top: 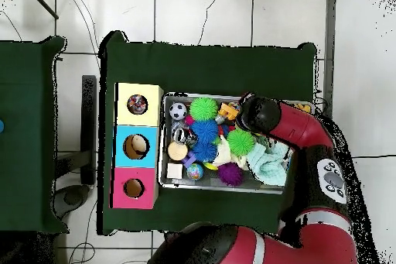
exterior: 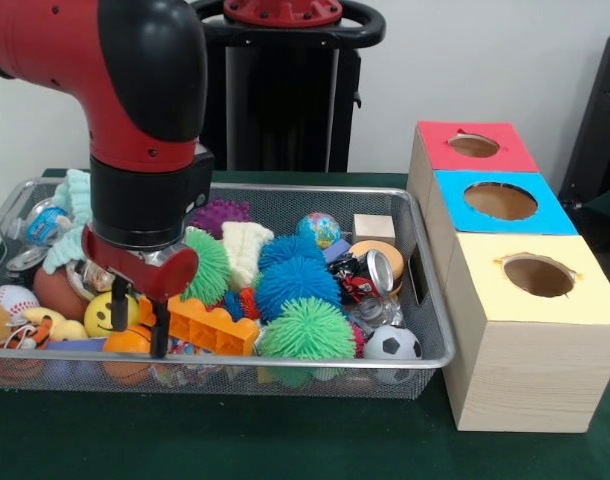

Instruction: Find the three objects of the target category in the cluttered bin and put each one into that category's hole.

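Observation:
The wire mesh bin [exterior: 285, 358] is full of toys. My gripper [exterior: 139, 326] is low in its near left part, open, with one finger [exterior: 160, 335] by an orange ball and the other by a yellow smiley ball [exterior: 105, 314]. Nothing shows between the fingers. No spotted cloth piece shows clearly among the clutter. The yellow-surrounded hole [exterior: 538, 275] is on the nearest wooden box, right of the bin. In the overhead view something white with coloured spots lies inside that hole [top: 138, 104], and the arm's wrist hides the gripper over the bin [top: 224, 189].
The blue-surrounded hole [exterior: 500, 200] and red-surrounded hole [exterior: 474, 145] lie behind the yellow one. A mint-green cloth [exterior: 73, 215], a cream cloth [exterior: 245, 250], green [exterior: 305, 330] and blue [exterior: 295, 280] spiky balls, an orange brick [exterior: 210, 328] and a soccer ball [exterior: 391, 343] crowd the bin.

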Robot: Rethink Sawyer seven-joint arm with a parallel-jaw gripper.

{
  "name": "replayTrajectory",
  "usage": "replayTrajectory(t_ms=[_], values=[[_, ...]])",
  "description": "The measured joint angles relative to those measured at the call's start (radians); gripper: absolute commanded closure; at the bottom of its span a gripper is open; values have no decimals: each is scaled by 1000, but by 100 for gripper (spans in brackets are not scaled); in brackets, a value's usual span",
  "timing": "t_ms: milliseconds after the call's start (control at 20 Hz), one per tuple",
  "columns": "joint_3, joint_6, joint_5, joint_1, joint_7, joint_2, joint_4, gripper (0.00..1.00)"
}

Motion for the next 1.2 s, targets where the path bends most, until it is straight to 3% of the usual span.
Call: replayTrajectory(t_ms=[450, 850, 1200], values=[[-6, 70, 72, 19, 0, 8, 0, 0], [-10, 205, 125, 72, 0, 20, 10, 0], [-24, 221, 156, 95, 1, 18, 16, 0]])
